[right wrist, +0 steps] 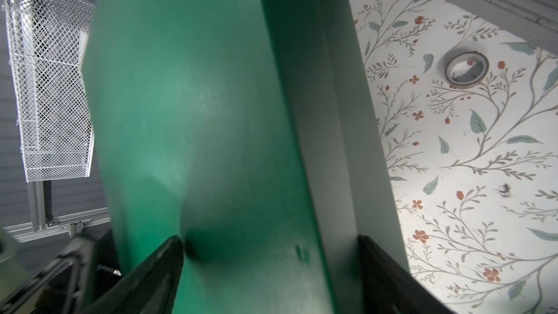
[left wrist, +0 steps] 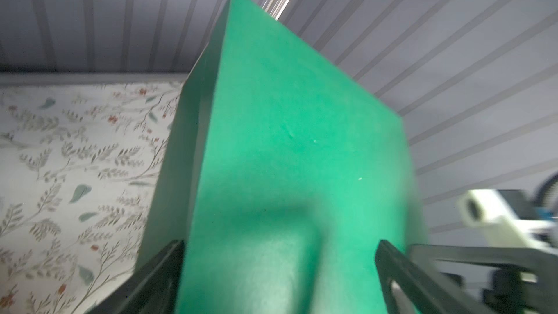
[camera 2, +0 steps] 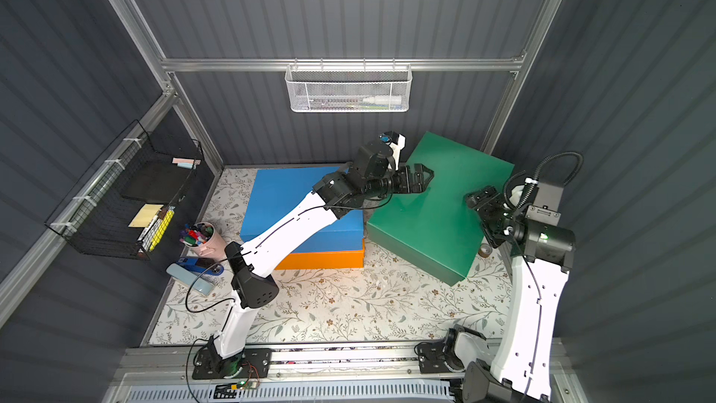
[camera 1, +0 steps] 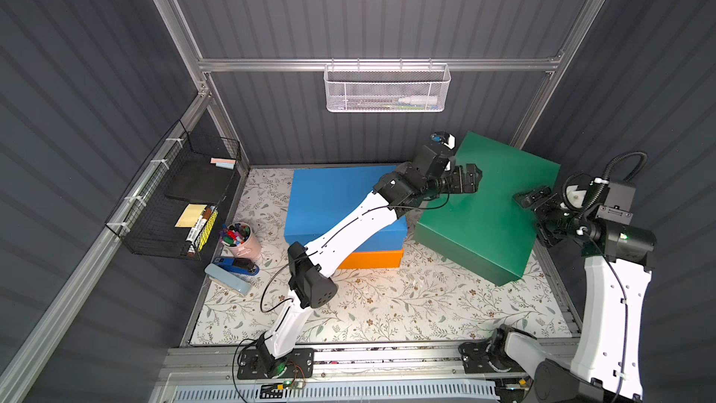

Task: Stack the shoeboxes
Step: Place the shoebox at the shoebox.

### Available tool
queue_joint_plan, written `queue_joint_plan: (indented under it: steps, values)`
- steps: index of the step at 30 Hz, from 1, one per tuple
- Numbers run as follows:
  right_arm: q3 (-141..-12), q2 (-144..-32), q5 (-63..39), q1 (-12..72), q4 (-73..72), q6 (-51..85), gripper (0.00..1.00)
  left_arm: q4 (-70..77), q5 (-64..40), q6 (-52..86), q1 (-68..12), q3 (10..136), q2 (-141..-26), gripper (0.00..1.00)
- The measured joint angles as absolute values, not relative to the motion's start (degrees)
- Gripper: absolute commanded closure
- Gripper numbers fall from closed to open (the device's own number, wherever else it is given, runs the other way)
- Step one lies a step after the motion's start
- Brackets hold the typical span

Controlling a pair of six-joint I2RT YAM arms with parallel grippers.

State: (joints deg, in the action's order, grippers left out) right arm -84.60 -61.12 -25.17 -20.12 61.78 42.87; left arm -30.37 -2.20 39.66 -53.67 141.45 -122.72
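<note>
1. On worktop [camera 1: 387, 304], over matte floral liner w/ leaf sprigs, back-centre: blue shoebox [camera 1: 329, 195] stacked flat on orange shoebox [camera 1: 372, 259]. Long sides roughly in line. Both plain rect. cardbd, crisp corners, smooth lids.
2. Just R of that stack: green shoebox [camera 1: 496, 203], same build, dark matte green, faint scuffs on lid. Turned at an angle to the stack and tilted. Far corner up against ribbed back wall, well above blue lid. Near corner low by liner; touching or not, can't tell.
3. L tool [camera 1: 478, 179]: black, angular, open wide, straddling green box's edge nearest the stack. In wrist view, one finger [left wrist: 157, 270] beside side wall, other over lid.
4. R tool [camera 1: 521, 198]: at opposite edge, gripping green shoebox across its height. In wrist view, one finger pressed on lid w/ dark patch at tip, other beyond side wall at box's lower edge.
5. Tape roll [right wrist: 465, 69]: small ring, flat on liner near green box's R side.
6. L edge of worktop: pink cup [camera 1: 242, 244] crammed w/ markers; light-blue stapler [camera 1: 232, 284] in front, well apart from boxes.
7. Walls: dark grey ribbed panels, alu frame. White mesh basket [camera 1: 387, 87] hung on back rail. Black wire rack [camera 1: 166, 203] on L wall w/ notepads, markers.
</note>
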Motion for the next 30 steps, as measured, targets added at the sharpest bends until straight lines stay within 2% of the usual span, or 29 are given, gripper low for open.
queue_joint_plan:
  steps: [5,16,30]
  values:
    - [-86.41,-61.36,-25.15,-17.37,60.18,45.21,0.11,-29.93,-1.37,39.66,-53.54,141.67,-119.92,0.0]
    - [-86.17,-62.74,-17.56,-3.44,51.55,51.09,0.11,-29.93,4.75,39.05,-52.53,136.77,-112.57,0.0]
    - [-92.86,-76.62,-19.31,15.18,42.15,51.66,0.11,-26.87,20.29,39.68,-50.96,112.05,-89.36,0.01]
